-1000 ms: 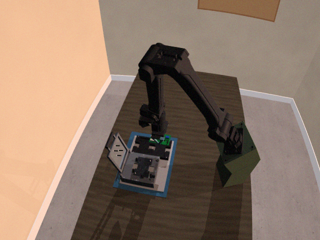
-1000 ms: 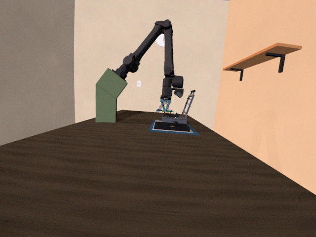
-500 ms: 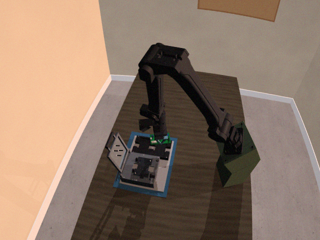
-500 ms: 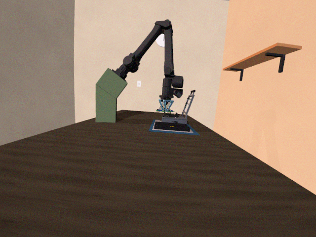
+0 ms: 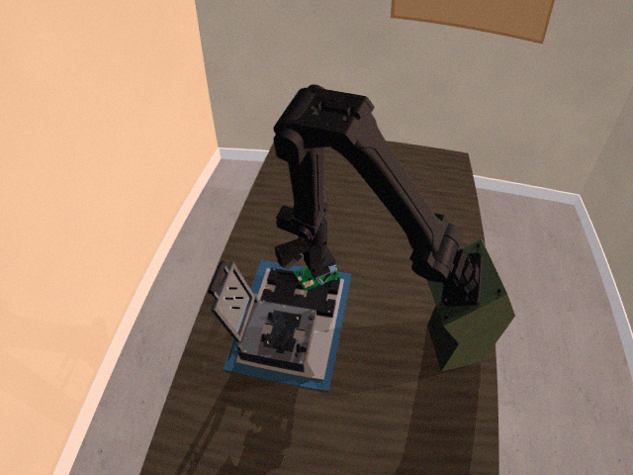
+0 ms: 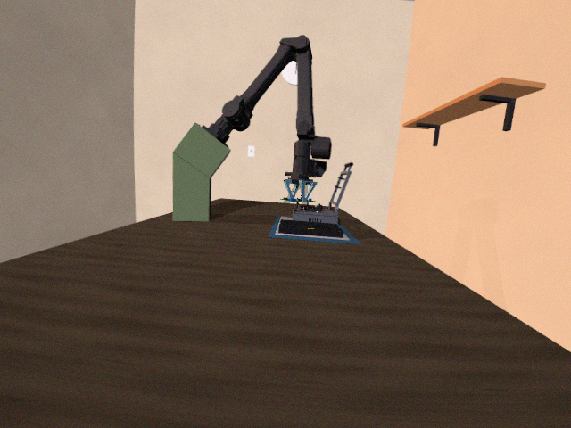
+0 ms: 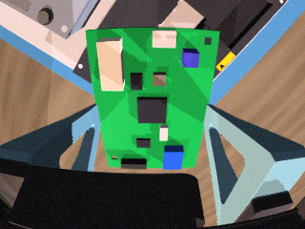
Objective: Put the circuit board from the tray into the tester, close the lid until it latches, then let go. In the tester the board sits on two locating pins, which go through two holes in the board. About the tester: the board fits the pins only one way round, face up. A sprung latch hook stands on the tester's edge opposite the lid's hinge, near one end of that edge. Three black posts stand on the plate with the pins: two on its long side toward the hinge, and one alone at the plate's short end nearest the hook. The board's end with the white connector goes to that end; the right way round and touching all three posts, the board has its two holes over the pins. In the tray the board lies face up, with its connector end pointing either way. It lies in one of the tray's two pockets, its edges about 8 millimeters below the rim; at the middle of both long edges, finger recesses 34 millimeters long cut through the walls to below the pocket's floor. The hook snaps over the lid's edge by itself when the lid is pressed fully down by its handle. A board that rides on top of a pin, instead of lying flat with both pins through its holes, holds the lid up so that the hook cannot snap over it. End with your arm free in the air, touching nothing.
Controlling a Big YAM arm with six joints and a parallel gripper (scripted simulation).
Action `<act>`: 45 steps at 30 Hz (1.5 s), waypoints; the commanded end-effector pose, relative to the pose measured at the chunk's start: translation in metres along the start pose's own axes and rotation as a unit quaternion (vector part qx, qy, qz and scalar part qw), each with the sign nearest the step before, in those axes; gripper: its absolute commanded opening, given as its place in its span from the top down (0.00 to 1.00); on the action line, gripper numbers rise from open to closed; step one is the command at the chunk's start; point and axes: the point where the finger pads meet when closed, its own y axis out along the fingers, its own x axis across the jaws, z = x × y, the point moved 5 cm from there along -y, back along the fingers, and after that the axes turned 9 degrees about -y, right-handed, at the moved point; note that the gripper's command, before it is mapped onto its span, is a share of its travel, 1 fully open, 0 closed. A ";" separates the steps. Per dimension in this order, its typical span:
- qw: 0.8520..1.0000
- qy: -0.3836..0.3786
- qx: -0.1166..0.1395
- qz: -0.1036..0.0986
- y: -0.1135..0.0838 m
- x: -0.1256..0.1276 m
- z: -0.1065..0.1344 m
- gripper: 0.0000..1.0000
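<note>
The board (image 5: 306, 280) (image 6: 285, 199) (image 7: 152, 114) is in the air, clamped by its two long edges between the fingers of the gripper (image 5: 317, 276) (image 6: 298, 199) (image 7: 152, 112); the wrist view shows both grips and the board's face up, with a large cream block near the end away from the palm; the top view has the gripper covering part of it. The tester (image 5: 310, 339) (image 6: 318, 216) (image 7: 62, 19) has its lid (image 5: 226, 310) (image 6: 342, 186) standing up and its nest bare, which the top view shows; the exterior view shows the lid's backward lean and the gap below the board. Beside the tester lies the tray (image 5: 276, 294) (image 6: 294, 227) (image 7: 238, 21); its yellow label (image 6: 310, 228) (image 7: 226, 62) shows in the wrist and exterior views; only a corner of the tester enters the wrist view.

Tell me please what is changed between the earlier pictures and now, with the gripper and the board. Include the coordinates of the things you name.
The gripper (image 5: 316, 273) (image 6: 298, 199) (image 7: 152, 112) turned counterclockwise as seen from above, and the circuit board (image 5: 305, 278) (image 6: 285, 199) (image 7: 124, 126) turned with it. Nothing was newly grasped or let go: the board stays held in the air. The tester (image 5: 270, 361) (image 6: 318, 216) (image 7: 59, 14), its raised lid (image 5: 235, 318) (image 6: 340, 189) and the tray (image 5: 278, 294) (image 6: 294, 227) (image 7: 238, 29) stayed put.
</note>
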 end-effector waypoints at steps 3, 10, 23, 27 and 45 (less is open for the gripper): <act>0.997 -0.082 -0.003 0.008 -0.008 -0.006 -0.001 0.28; 0.989 -0.147 -0.003 0.008 -0.008 -0.005 -0.001 0.28; 0.966 -0.258 -0.002 0.007 -0.008 -0.005 -0.001 0.28; 0.959 -0.282 -0.002 0.007 -0.008 -0.005 -0.001 0.28; 0.927 -0.376 -0.001 0.007 -0.008 -0.005 -0.001 0.28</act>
